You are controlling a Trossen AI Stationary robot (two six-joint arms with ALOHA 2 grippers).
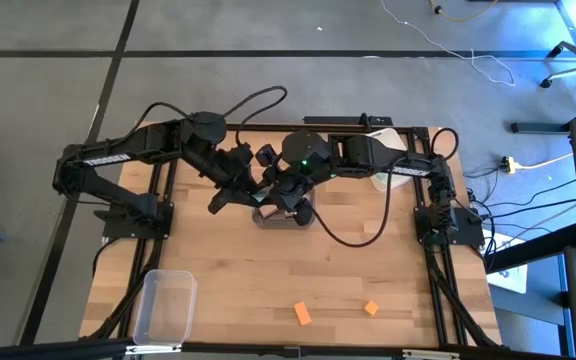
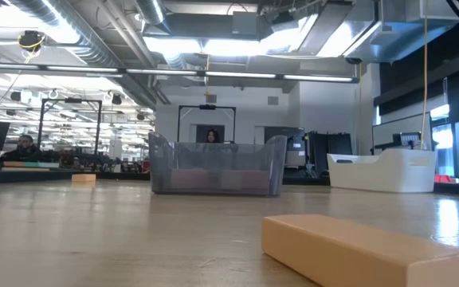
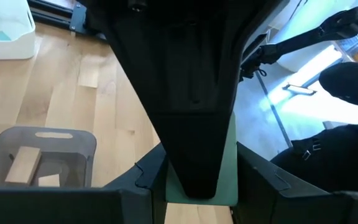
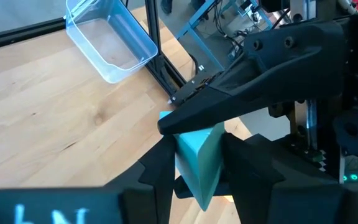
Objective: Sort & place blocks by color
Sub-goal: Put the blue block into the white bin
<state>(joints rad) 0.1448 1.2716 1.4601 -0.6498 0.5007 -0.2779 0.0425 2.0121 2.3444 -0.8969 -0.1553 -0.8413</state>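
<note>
Wood tabletop [image 1: 268,270] under both arms: overhead hides what our wrist views catch, a teal block [image 4: 197,158] pinched by right gripper [image 4: 194,168] and, seemingly, left gripper [image 3: 201,180] too, at the grey bin [image 3: 39,155] holding tan blocks [image 3: 23,165]. Orange blocks [image 1: 303,314] at 6 o'clock.

Both hands meet over the middle of the table [image 1: 218,260], the left hand [image 1: 251,189] just left of the right hand [image 1: 280,196], above a bin [image 1: 278,216] that holds two blocks [image 3: 23,165]. One block [image 4: 197,158] sits between the right hand's fingers, touching the left hand's finger. Another bin [image 1: 164,303] stands at the near left corner. Two blocks [image 1: 303,314] lie near the front edge, right of centre, apart from each other. A third bin [image 1: 388,178] sits at the far right, partly under the right arm.
</note>
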